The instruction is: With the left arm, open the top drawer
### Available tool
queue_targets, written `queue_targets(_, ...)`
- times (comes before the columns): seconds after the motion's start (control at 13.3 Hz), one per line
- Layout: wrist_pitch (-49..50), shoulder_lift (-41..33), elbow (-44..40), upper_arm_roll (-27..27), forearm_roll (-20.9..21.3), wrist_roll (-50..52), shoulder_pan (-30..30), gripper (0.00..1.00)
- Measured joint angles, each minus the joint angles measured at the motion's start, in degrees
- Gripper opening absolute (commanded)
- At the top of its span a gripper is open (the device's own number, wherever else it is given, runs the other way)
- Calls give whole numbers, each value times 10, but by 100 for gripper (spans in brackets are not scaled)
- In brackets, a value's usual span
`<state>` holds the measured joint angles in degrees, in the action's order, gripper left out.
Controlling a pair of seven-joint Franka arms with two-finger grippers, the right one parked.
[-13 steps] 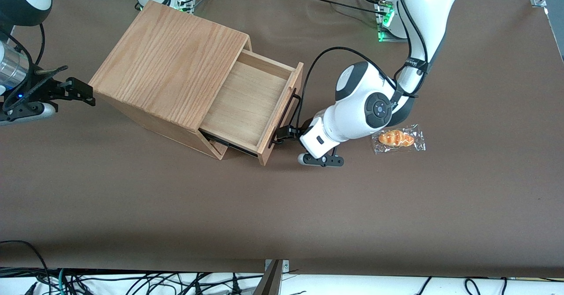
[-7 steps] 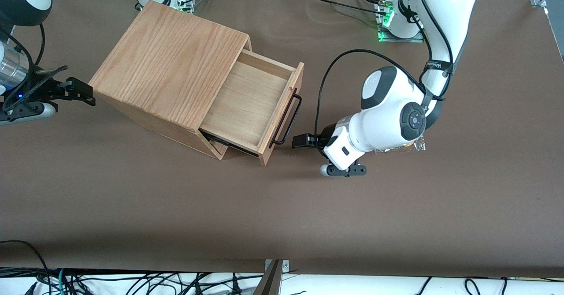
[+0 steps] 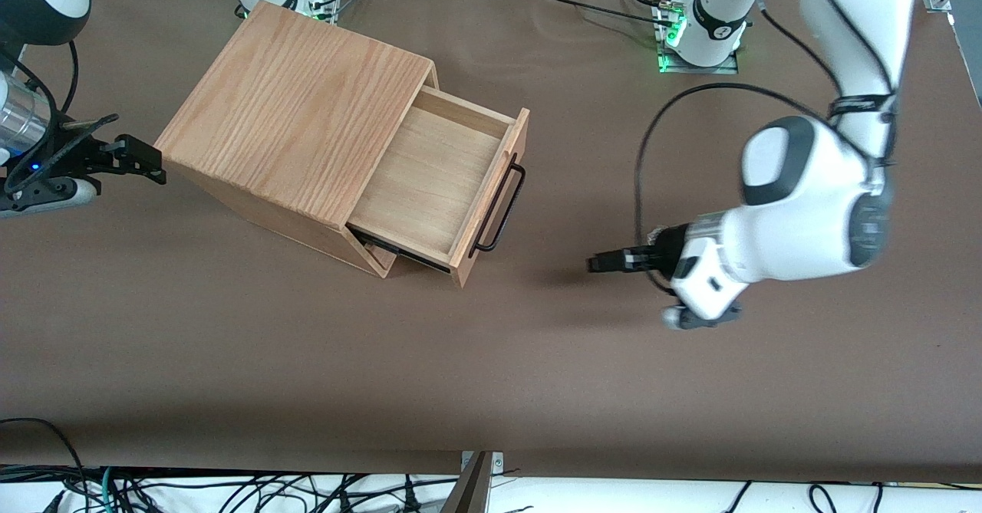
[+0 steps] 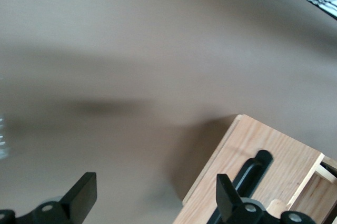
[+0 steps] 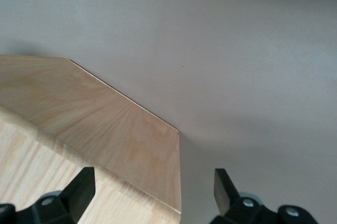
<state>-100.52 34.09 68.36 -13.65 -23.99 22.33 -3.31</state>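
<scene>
The oak-grain cabinet (image 3: 299, 106) stands on the brown table, and its top drawer (image 3: 430, 183) is pulled well out, showing a bare wooden floor. A long black bar handle (image 3: 502, 206) runs across the drawer front. The left arm's gripper (image 3: 606, 263) hangs over the table well clear of the handle, toward the working arm's end, pointing back at the drawer. In the left wrist view the gripper (image 4: 155, 184) is open with nothing between its fingers, and a corner of the drawer front (image 4: 287, 153) with its handle (image 4: 259, 161) shows.
The working arm's base (image 3: 702, 34) with green lights sits at the table edge farthest from the front camera. Loose cables (image 3: 230, 490) lie below the table's near edge. The right wrist view shows the cabinet's wooden side (image 5: 105, 129).
The gripper has let go of the handle and drawn away from the drawer toward the working arm's end of the table. The drawer has stayed open in place.
</scene>
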Motion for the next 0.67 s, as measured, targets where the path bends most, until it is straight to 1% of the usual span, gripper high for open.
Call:
queue_targets(0.15,45,-13,0,0,26,-39,39,100)
queue_targets(0.22,62,-17,0,0,32,-58,53,100)
queue_targets(0.45,77,-29,0,0,43,-78,63,100)
queue_targets(0.53,78,-31,0,-1,60,-78,62,100)
queue_targets(0.67,81,-35,1,-4,116,-79,61,100)
